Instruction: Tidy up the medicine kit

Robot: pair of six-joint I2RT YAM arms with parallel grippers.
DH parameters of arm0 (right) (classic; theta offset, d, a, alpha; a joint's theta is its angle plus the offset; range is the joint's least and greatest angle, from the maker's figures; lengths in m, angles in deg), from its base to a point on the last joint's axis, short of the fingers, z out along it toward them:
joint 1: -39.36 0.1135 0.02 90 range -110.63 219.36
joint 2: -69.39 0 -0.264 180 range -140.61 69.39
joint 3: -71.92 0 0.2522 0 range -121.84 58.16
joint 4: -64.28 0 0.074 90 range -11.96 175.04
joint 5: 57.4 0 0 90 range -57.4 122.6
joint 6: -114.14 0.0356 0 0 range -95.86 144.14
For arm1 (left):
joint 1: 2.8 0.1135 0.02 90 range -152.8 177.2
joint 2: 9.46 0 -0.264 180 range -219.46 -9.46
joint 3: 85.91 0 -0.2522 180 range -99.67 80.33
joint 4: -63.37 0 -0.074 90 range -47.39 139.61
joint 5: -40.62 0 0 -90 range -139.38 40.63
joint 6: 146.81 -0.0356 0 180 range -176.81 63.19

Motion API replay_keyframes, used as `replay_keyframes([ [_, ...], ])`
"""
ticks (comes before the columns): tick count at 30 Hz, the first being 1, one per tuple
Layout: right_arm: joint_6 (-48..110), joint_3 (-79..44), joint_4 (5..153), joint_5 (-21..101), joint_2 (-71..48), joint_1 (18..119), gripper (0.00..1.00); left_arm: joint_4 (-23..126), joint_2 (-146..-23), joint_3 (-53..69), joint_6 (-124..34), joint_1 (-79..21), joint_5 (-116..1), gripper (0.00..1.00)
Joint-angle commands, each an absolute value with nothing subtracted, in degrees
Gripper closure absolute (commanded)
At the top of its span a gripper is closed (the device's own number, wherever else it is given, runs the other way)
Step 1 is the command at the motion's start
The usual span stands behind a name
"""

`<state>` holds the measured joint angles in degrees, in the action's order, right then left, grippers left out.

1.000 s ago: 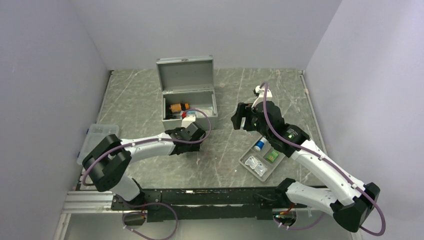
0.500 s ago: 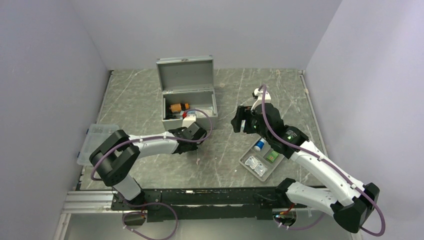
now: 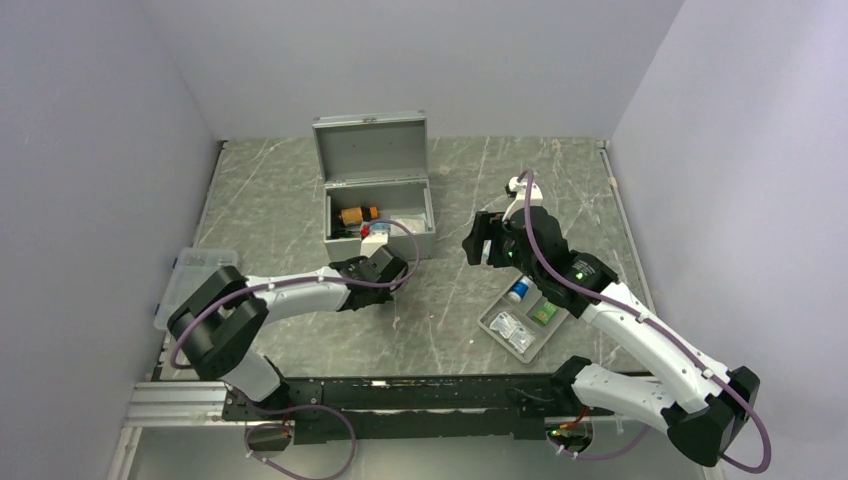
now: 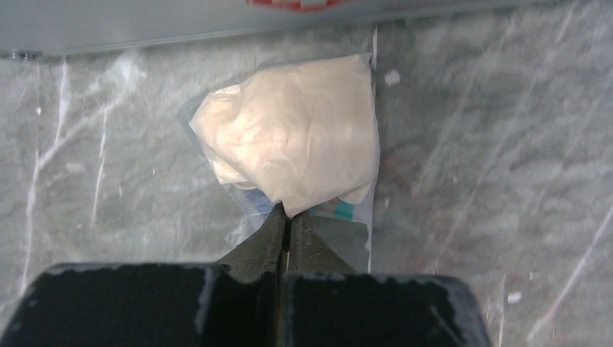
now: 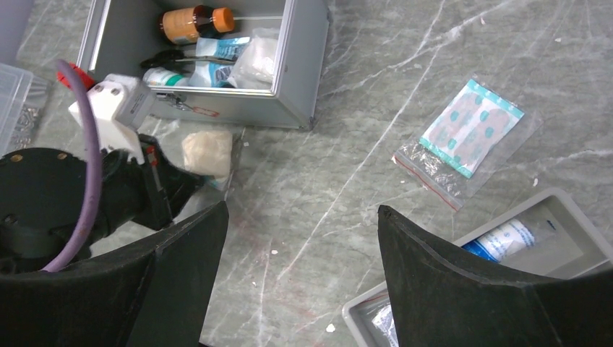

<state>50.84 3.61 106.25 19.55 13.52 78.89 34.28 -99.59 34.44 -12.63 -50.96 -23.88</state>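
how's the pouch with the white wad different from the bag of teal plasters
The gauze pouch holds a puffy cream-white wad; the plaster bag holds flat teal-patterned strips. The gauze pouch is pinched by the shut left tool; the plaster bag lies untouched. The gauze pouch sits by the medicine kit's front wall; the plaster bag lies nearer the grey tray. Both are clear plastic, outside the kit.

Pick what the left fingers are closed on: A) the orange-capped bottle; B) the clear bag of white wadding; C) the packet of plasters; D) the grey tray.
B: the left wrist view shows the left fingers pinched on the near edge of the clear bag of white wadding.
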Motion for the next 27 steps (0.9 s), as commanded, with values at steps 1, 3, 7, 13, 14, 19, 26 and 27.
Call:
replay_keyframes([
  [1, 50.0, 3.2, 106.2, 18.6, 14.8, 79.0, 0.21, 30.7, -92.4, 35.7, -14.5, -52.8, -27.3, 1.00],
  [3, 49.8, 3.1, 106.3, 18.4, 15.0, 79.0, 0.21, 27.7, -90.3, 34.1, -16.7, -53.9, -30.0, 1.00],
  [7, 49.7, 3.5, 105.6, 18.4, 15.6, 79.0, 0.21, 20.9, -85.7, 31.0, -18.8, -56.1, -34.5, 1.00],
  [13, 49.5, 3.0, 105.5, 19.1, 15.8, 79.0, 0.21, 9.7, -80.2, 21.1, -22.7, -59.7, -38.7, 1.00],
  [14, 49.4, 3.0, 105.5, 19.1, 15.9, 79.0, 0.21, 7.7, -79.7, 18.8, -23.1, -60.0, -37.9, 1.00],
  [19, 49.2, 2.9, 105.4, 19.0, 16.6, 79.0, 0.21, 3.6, -79.8, 9.6, -26.7, -60.1, -33.4, 1.00],
  [26, 48.8, 1.9, 106.6, 18.4, 17.3, 79.0, 0.21, 2.2, -89.5, -1.8, -32.9, -56.2, -28.3, 1.00],
  [27, 48.9, 1.8, 106.9, 18.3, 17.5, 78.9, 0.21, 2.5, -91.0, -2.9, -34.1, -55.6, -28.2, 1.00],
])
